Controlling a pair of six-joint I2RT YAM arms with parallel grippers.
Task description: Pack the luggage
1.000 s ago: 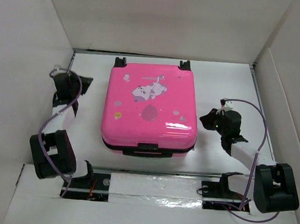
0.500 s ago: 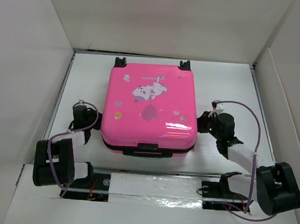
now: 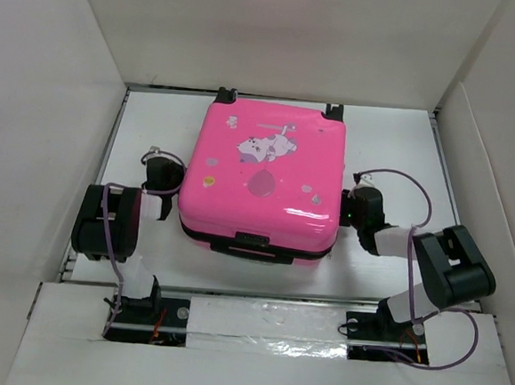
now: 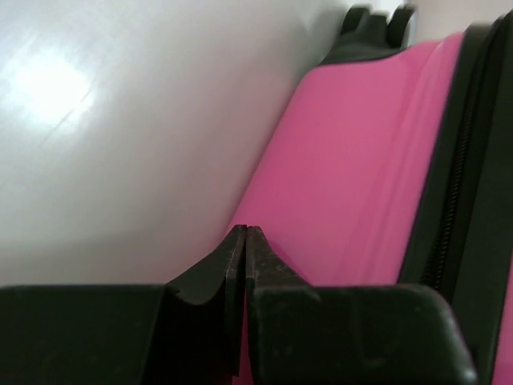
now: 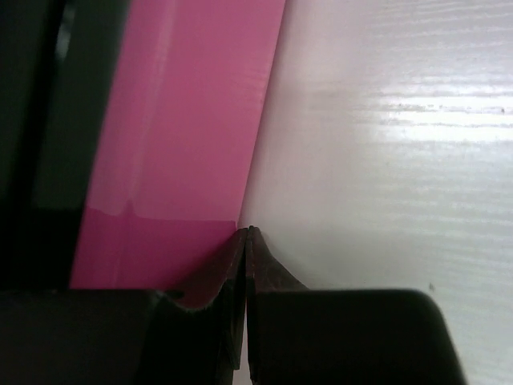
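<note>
Well, the luggage [image 3: 263,180] lies flat and closed on the table [image 3: 395,141], lid up. It sits about midway between the left and right edges, wheels [image 3: 226,93] toward the far edge, and it is turned a little askew. I judge the packing itself to be done or nearly so. What may be left is squaring the case up or checking the zip [image 4: 457,160]; I see only a stretch of it in the left wrist view, and there it looks closed. On the left, my left gripper [image 3: 171,186] is folded in low, its elbow back toward the near edge. Its fingers are pressed together with nothing between them, tips against the pink left wall. On the right, the right gripper [image 3: 352,209] mirrors that: arm bent low, fingers together and empty, tips at the foot of the right wall where the shell meets the table.
</note>
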